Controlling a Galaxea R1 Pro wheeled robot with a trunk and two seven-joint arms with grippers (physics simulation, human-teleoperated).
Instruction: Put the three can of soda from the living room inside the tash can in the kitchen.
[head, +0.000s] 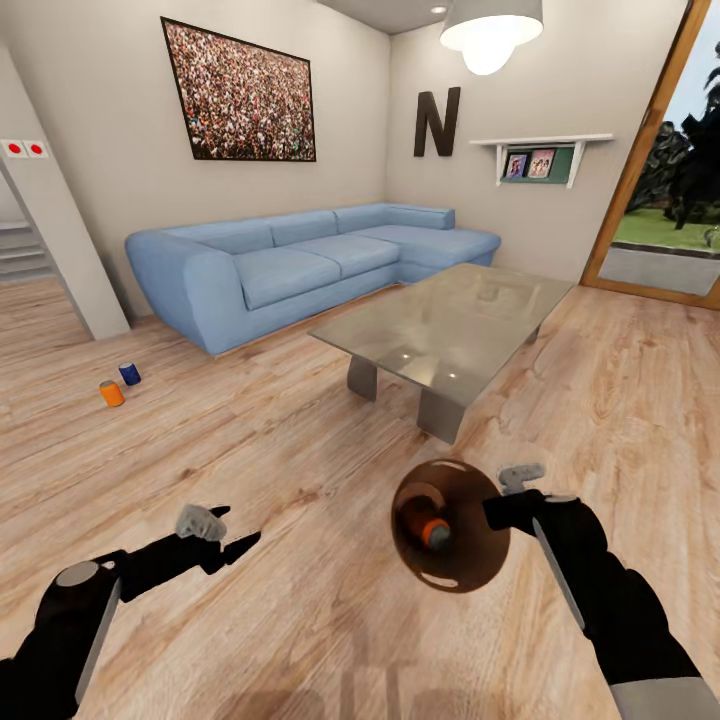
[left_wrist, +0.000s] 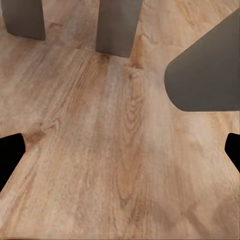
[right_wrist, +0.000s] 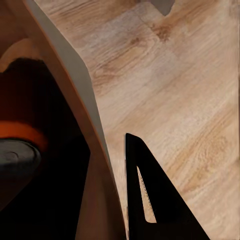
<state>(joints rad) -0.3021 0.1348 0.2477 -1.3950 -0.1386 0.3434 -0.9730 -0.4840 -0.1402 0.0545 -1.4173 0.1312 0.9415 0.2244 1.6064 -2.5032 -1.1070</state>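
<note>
At the far left of the head view, on the wooden floor (head: 300, 440) of the living room, an orange soda can (head: 111, 393) stands just beside a dark blue soda can (head: 130, 374), both well apart from the robot and near the end of the light-blue sofa (head: 300, 262). Nearer the camera, the left gripper (head: 228, 533) hangs over bare floor with its fingers (left_wrist: 10, 152) spread wide and holding nothing; the left wrist view shows only planks, grey table legs (left_wrist: 117, 25) and, at the right, the trash can's grey outside. Further right stands the glass-topped table (head: 450, 325), with a crowd photo (head: 240, 92) and a black letter N (head: 438, 121) on the walls behind. In front of the table, the copper-brown trash can (head: 450, 540) is tilted toward the camera, and a third can (head: 428, 528), orange, lies inside it. The right gripper (head: 500, 510) clamps the can's rim, one finger (right_wrist: 150, 200) outside the wall in the right wrist view.
</note>
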